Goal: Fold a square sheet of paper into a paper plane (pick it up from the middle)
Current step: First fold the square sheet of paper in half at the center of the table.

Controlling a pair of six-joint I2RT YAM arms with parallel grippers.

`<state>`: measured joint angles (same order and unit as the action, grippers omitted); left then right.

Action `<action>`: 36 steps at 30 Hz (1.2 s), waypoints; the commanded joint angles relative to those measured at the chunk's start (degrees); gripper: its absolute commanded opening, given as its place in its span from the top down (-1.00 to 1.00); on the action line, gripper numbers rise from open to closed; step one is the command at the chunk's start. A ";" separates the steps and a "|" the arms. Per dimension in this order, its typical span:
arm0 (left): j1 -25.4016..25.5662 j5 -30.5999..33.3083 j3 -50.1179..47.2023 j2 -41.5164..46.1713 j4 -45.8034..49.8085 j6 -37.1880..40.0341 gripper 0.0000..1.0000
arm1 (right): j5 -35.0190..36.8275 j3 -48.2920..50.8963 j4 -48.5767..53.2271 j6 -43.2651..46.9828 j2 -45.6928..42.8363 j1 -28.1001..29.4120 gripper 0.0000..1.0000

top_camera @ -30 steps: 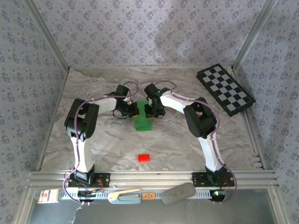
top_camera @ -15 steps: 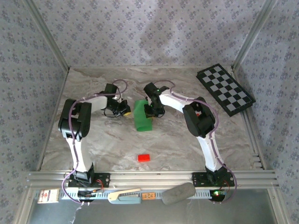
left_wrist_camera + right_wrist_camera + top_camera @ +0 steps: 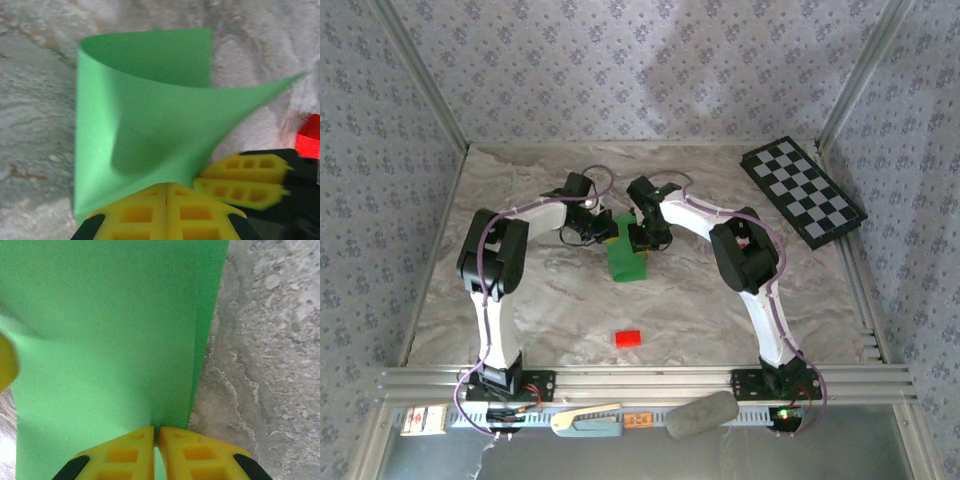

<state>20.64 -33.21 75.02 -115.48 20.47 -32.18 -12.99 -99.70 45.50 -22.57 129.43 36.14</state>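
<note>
Both arms are bent in over the middle of the desk [image 3: 520, 290], and the two pincers meet nose to nose with the square sheet of paper [image 3: 625, 258] between them and spilling out on their near side. The right pincer [image 3: 638, 240] has the grip. In its own wrist view the right pincer [image 3: 156, 430] is nipping one edge of the green sheet, which runs straight ahead of the tips, with marbled desk showing off to the right. The left pincer [image 3: 601, 232] is pressed together, yellow fingers flush along a tight seam. In its wrist view the left pincer [image 3: 166, 186] sits right at the foot of the paper, which rears up just ahead of it. The sheet curls over into a loop, one corner flaring off to the right. It looks to be brushing those tips, though the blur makes that hard to call. Just right of them the right pincer [image 3: 202, 179] clamps the sheet's lower edge. A red block [image 3: 628, 338] lies well apart, on the base side of both pincers. A checkerboard [image 3: 803, 190] sits far out beyond the right pincer.
</note>
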 commanded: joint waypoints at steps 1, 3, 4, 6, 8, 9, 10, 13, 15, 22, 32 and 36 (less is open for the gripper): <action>-1.65 -0.46 1.27 -2.11 -0.55 0.04 0.89 | 8.78 5.11 8.10 1.43 9.16 -1.60 0.70; -2.89 -0.08 0.98 -3.04 -0.88 0.23 0.90 | 8.75 5.22 8.12 1.47 9.18 -1.78 0.70; -3.59 0.67 0.92 -3.46 -0.68 0.47 0.90 | 8.81 5.29 8.14 1.47 9.13 -1.78 0.70; -4.82 2.39 0.80 -3.96 -0.08 1.30 0.90 | 8.86 5.37 8.06 1.65 9.18 -1.86 0.70; -6.23 4.09 0.87 -4.31 0.87 2.07 0.91 | 8.96 5.39 8.20 1.74 9.18 -1.87 0.70; -6.88 4.94 0.99 -4.31 1.27 2.47 0.91 | 9.10 5.48 8.18 1.82 9.18 -1.82 0.70; -7.55 5.93 1.17 -4.15 1.69 2.84 0.91 | 9.13 5.44 8.16 1.83 9.18 -1.90 0.70; -8.59 6.27 2.26 -3.07 3.23 3.68 0.91 | 9.21 5.48 8.17 1.91 9.22 -1.95 0.70; -8.28 4.90 2.48 -1.18 3.39 3.88 0.91 | 9.30 5.53 8.12 1.91 9.17 -1.95 0.70; -5.99 -2.85 -0.67 6.41 0.56 1.23 0.89 | 9.47 5.48 8.07 1.91 9.19 -1.89 0.67; -2.80 -5.49 6.38 -2.33 2.24 1.38 0.89 | 9.70 6.27 7.81 2.35 9.27 -1.77 0.67; -3.21 -3.74 9.90 -6.29 3.47 2.26 0.89 | 9.87 6.36 7.59 2.61 9.35 -1.69 0.68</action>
<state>17.91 -37.17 81.93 -119.66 21.63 -31.07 -13.93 -99.53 45.36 -21.32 129.54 35.73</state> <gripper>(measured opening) 0.056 0.163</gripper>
